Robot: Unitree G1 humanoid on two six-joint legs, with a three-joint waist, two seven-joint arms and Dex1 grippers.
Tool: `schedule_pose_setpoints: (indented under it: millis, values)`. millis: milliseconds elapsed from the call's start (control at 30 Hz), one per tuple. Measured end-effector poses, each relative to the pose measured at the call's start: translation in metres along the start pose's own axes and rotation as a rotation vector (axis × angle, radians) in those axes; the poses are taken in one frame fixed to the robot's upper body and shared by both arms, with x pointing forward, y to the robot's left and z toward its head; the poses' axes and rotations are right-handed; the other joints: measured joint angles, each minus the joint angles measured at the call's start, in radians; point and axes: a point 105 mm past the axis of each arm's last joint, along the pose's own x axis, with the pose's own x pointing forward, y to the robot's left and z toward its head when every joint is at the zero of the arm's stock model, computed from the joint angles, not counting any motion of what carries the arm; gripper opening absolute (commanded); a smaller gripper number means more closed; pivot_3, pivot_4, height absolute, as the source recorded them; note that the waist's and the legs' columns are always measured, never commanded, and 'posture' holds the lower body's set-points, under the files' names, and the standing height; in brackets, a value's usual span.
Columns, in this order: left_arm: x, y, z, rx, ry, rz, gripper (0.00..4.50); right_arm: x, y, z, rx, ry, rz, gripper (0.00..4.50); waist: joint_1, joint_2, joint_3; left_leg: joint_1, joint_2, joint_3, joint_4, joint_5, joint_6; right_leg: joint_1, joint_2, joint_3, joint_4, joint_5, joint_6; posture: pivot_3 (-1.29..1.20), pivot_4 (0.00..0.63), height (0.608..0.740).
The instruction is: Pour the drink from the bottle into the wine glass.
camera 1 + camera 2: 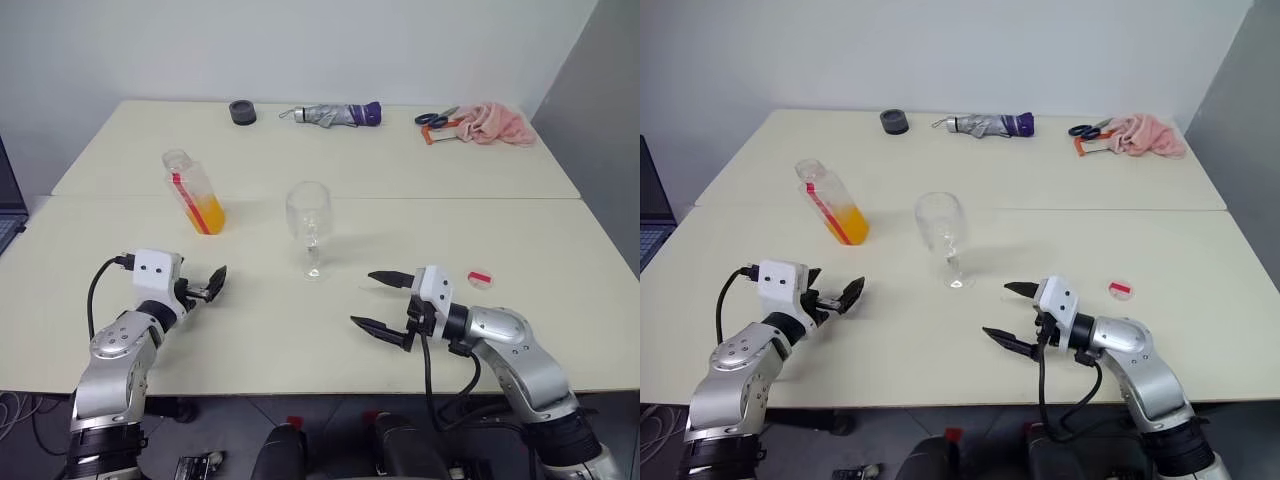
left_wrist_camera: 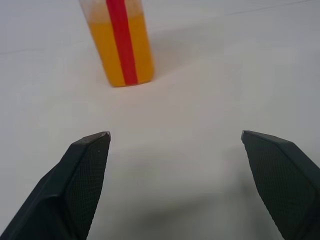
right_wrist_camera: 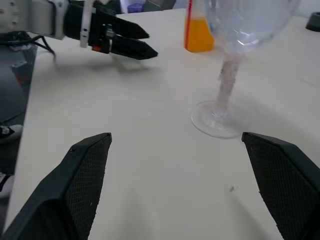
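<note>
Nearest the camera, 2 grippers are being held low over the table (image 1: 560, 250). The left gripper (image 1: 210, 285) is being kept with its fingers spread, nothing between them, and is being pointed toward the bottle (image 1: 193, 192). The right gripper (image 1: 380, 301) is likewise being kept spread and empty, and is being pointed across the table toward the left arm.

A small red-and-white cap (image 1: 481, 278) is lying flat on the table just beyond the right gripper, well apart from the bottle.

Farther in, the wine glass (image 1: 309, 226) is standing upright near the middle of the table, between the 2 grippers and beyond them; no drink is being seen in its bowl. To its left, well apart from it, the bottle is standing uncapped, and the orange drink (image 1: 208, 214) is filling only its lower part. A red label strip is running down its side.

Along the far edge, 5 items are lying: a dark roll of tape (image 1: 242, 112), a folded umbrella (image 1: 334, 115), scissors (image 1: 437, 118), an orange tool and a pink cloth (image 1: 495, 123).
</note>
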Motion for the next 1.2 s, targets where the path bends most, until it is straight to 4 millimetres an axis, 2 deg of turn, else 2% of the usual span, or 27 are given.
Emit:
schedule_pose_setpoints:
  millis: [200, 433, 533, 700, 1000, 1200]
  values:
    - [0.013, 0.015, 0.010, -0.011, -0.036, 0.050, 4.50, 0.000, 0.009, 0.002, 0.013, 0.005, 0.049, 4.46, 0.004, 0.000, 0.000, 0.000, 0.000, 0.001, 0.000, 0.000, 0.000, 0.000, 0.000, 0.000, 0.000, 0.000, 0.000, 0.00, 0.150, 0.740]
    - [0.032, 0.027, 0.034, 0.003, -0.080, 0.048, 4.50, 0.005, 0.006, 0.013, -0.013, -0.022, 0.048, 4.46, 0.007, 0.000, 0.000, 0.000, -0.001, 0.001, 0.000, 0.000, 0.000, 0.000, 0.000, 0.000, 0.000, 0.000, 0.000, 0.00, 0.150, 0.740]
    - [0.040, 0.030, 0.037, 0.010, -0.074, 0.033, 4.50, 0.006, 0.003, 0.017, -0.028, -0.029, 0.047, 4.46, 0.007, -0.001, 0.000, 0.000, -0.001, 0.000, 0.000, 0.000, 0.000, 0.000, 0.001, -0.001, 0.000, 0.000, 0.000, 0.00, 0.150, 0.740]
    - [0.054, 0.031, 0.046, 0.019, -0.085, 0.002, 4.50, 0.010, -0.002, 0.022, -0.043, -0.036, 0.044, 4.46, 0.011, -0.001, 0.000, -0.001, -0.001, 0.000, 0.000, 0.000, 0.000, 0.000, 0.001, -0.002, 0.000, 0.000, 0.000, 0.00, 0.150, 0.740]
    - [0.071, 0.030, 0.054, 0.033, -0.091, -0.031, 4.50, 0.011, -0.003, 0.021, -0.034, -0.030, 0.028, 4.46, 0.012, -0.001, 0.000, -0.002, -0.001, 0.000, 0.001, 0.000, 0.000, 0.000, 0.001, -0.002, 0.000, 0.000, 0.000, 0.00, 0.150, 0.740]
    - [0.082, 0.028, 0.067, 0.032, -0.117, -0.044, 4.50, 0.011, -0.001, 0.018, -0.031, -0.025, 0.028, 4.46, 0.012, -0.001, 0.000, -0.002, -0.002, 0.000, 0.001, 0.000, 0.000, 0.000, 0.001, -0.003, 0.000, 0.000, 0.000, 0.00, 0.150, 0.740]
